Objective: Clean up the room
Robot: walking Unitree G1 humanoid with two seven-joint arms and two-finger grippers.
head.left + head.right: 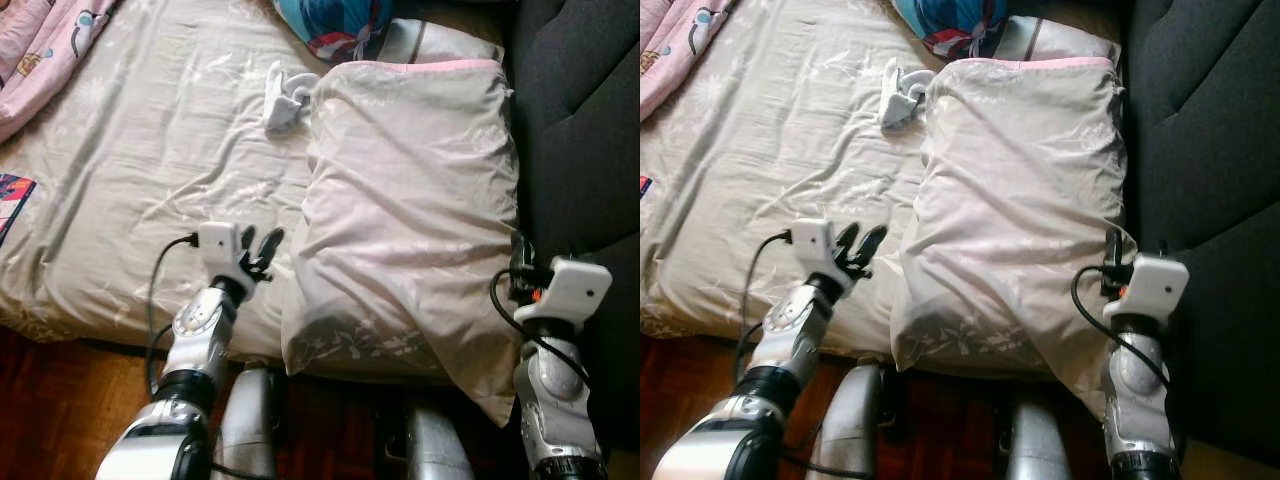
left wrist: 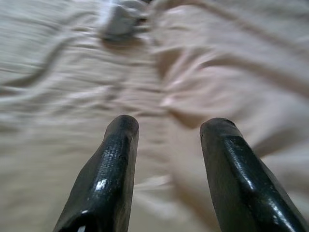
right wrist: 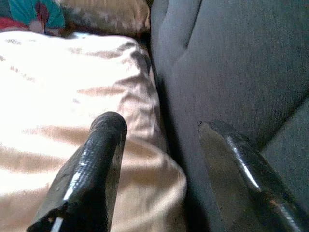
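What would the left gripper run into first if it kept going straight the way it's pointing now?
Probably the bedsheet just ahead of the open left gripper, beside the pillow edge. Farther along lies a small crumpled cloth; depth is unclear.

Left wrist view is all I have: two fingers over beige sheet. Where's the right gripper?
Observer: The right gripper is open, between the big pillow and the dark grey upholstered headboard.
Operator: Anything loose on the bed?
Observer: A small white cloth lies crumpled beside the pillow's far corner.
Operator: What's past that?
Observer: A blue patterned bundle lies at the far edge, and a pink blanket on the far left.
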